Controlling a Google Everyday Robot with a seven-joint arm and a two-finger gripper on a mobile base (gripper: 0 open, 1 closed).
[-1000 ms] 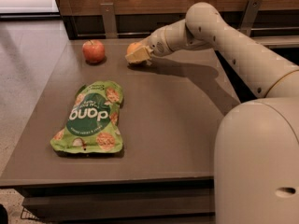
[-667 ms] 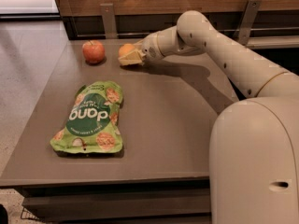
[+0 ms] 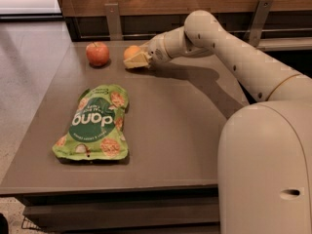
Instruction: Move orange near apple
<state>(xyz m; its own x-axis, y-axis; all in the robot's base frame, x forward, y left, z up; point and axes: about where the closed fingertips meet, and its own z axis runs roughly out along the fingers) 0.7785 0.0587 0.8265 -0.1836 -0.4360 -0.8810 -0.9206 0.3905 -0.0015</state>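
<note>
The red-pink apple (image 3: 97,53) sits near the far left corner of the grey table (image 3: 175,126). The orange (image 3: 130,51) is just to its right, a short gap away, low at the table surface. My gripper (image 3: 136,58) is opening around the orange, its pale fingers wrapping the fruit's front and right side. Only the orange's upper left part shows. The white arm reaches in from the right across the far side of the table.
A green "dang" snack bag (image 3: 95,123) lies flat on the left half of the table, nearer the front. A wooden wall with metal brackets (image 3: 113,18) runs behind the table. My white base (image 3: 265,169) fills the lower right.
My gripper has carried the orange leftward along the far side of the table, closing the gap to the apple.
</note>
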